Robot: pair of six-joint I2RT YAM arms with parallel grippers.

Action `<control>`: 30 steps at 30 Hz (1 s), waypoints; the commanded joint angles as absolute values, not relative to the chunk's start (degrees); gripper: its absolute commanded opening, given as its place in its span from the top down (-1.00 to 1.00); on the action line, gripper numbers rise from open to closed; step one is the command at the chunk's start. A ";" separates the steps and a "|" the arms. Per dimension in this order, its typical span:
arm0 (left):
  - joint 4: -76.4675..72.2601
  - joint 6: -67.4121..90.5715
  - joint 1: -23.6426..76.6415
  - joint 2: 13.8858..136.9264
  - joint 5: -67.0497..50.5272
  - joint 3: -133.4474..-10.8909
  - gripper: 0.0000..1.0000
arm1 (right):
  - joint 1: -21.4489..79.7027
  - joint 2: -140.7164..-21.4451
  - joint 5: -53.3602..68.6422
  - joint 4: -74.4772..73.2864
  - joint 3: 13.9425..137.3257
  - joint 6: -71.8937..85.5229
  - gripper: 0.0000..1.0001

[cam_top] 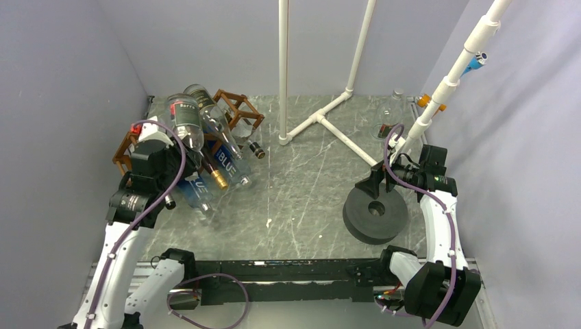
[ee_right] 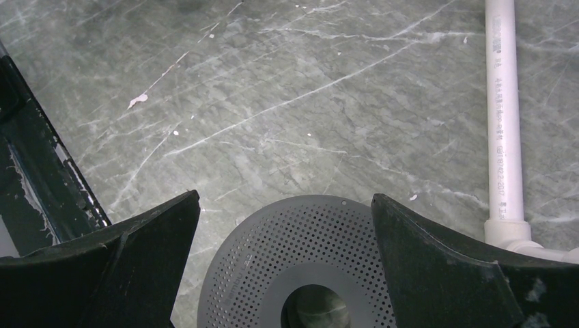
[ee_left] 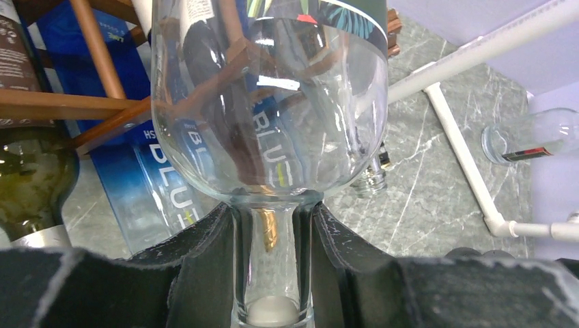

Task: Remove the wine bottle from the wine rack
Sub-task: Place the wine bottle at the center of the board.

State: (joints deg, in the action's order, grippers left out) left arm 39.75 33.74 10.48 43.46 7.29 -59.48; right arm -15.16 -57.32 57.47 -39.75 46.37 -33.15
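Currently catalogued, item by item.

Bottle (ee_left: 270, 102): clear glass, label at the far end. It is over the rack (ee_left: 54, 106) at the table's far left, neck pointing out toward the left arm. It is not inside a cell, but whether it rests on top of the sticks or is lifted clear of them cannot be told.

Left gripper (ee_left: 273, 215): fingers (ee_left: 205, 273) clamped on the bottle's neck just below the shoulder, one pad on each side.

Right gripper (ee_right: 285, 201): fingers spread wide, nothing between them. It hangs over a grey perforated disc (ee_right: 266, 253), well apart from the rack.

Neighbours: blue bottles (ee_left: 167, 171) lettered BLUE lie behind the clear one, and a green bottle (ee_left: 27, 184) lies to its left. Contact between them cannot be told.

Step in hand, as judged: withdrawal.
- Draw back along the bottle's own axis so the wide body does not catch on the sticks.
- Grip firmly: glass is slick and the weight hangs far ahead of the pads, so the base may droop while unsupported.
- Move slowly past the blue bottles, because a nudge could roll them.
- Set down on bare table (cam_top: 308, 199).
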 commanded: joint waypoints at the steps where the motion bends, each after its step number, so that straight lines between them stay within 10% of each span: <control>1: 21.16 33.98 12.61 42.46 7.77 -66.10 1.00 | -14.94 -56.98 57.66 -37.62 47.82 -33.49 -0.99; 30: 14.23 35.60 31.36 50.63 10.48 -68.20 1.00 | -14.78 -56.82 57.39 -37.44 47.72 -33.46 -0.99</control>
